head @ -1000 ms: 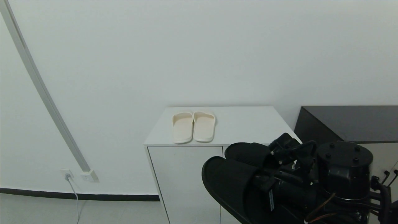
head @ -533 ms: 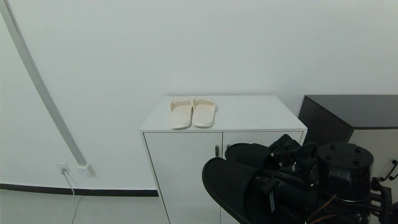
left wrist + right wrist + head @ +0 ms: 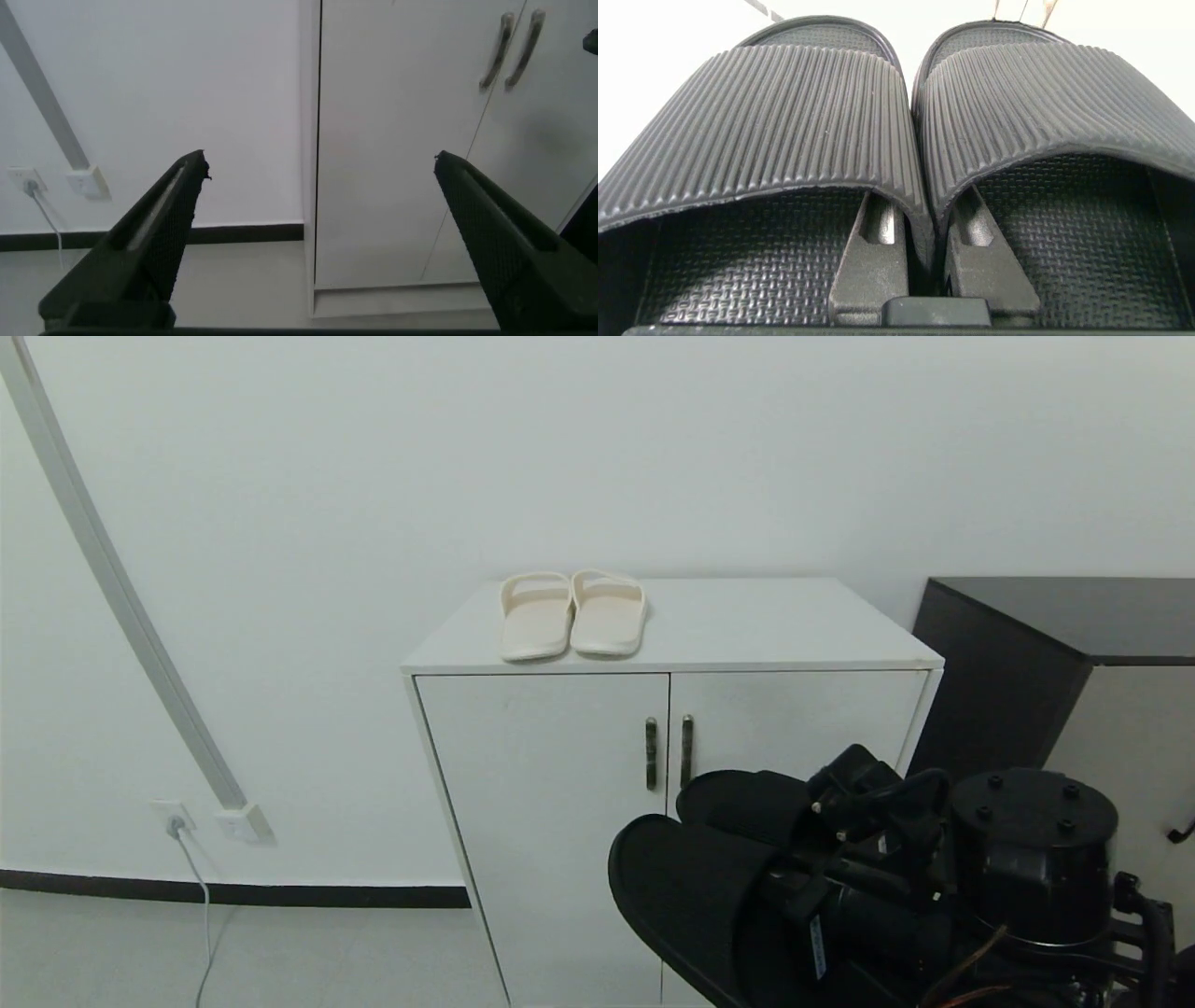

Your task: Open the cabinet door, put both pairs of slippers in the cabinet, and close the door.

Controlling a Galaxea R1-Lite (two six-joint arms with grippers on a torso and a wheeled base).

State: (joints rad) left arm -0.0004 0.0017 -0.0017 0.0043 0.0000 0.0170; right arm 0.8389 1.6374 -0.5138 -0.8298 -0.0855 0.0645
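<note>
Right hand [image 3: 920,238] clamped on the black slippers [image 3: 700,877], held low before the closed cabinet [image 3: 541,775]. Left hand [image 3: 320,163] spread wide, holding nothing. Cream slippers [image 3: 571,613] paired on the cabinet top.

The cabinet doors [image 3: 541,784] are shut and block the way in. The black slippers [image 3: 700,887], at 5 o'clock, hide part of them. At 8 o'clock, the floor [image 3: 280,952] has open room.

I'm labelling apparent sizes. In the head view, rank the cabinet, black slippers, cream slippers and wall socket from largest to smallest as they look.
1. cabinet
2. black slippers, though they sit much nearer the camera, which makes them look larger
3. cream slippers
4. wall socket
</note>
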